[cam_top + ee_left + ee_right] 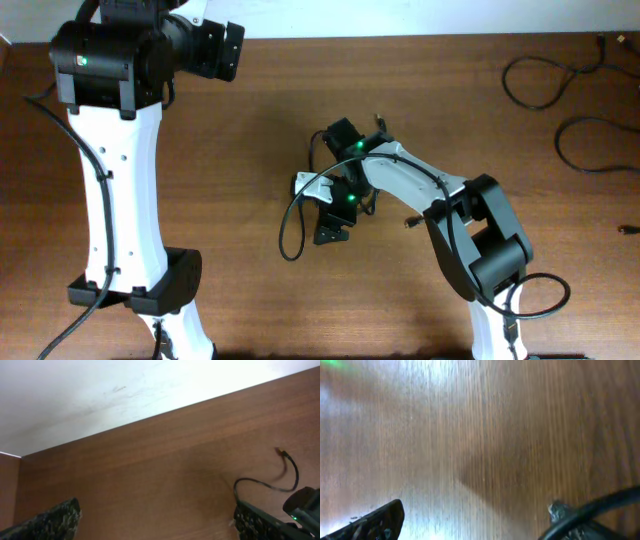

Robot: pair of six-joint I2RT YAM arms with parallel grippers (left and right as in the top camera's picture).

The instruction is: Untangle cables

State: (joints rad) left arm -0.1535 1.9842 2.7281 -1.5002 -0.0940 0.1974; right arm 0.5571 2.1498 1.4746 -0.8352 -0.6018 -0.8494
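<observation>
A thin black cable [286, 225] loops on the brown table beside my right gripper [333, 226] at the table's middle. In the right wrist view my right gripper [477, 516] is open, fingers wide apart just above the wood, and a black cable [602, 504] crosses in front of its right finger. Two more black cables lie coiled at the far right, one [541, 80] above the other [592, 146]. My left gripper [222, 50] is open and empty at the back left, far from them. The left wrist view [157, 516] shows a cable with a plug end [291, 473].
A small loose plug end [628, 229] lies at the right edge, and another [410, 222] lies by my right forearm. The table's back edge meets a white wall [100, 395]. My right arm's wrist [304, 504] shows at the lower right of the left wrist view.
</observation>
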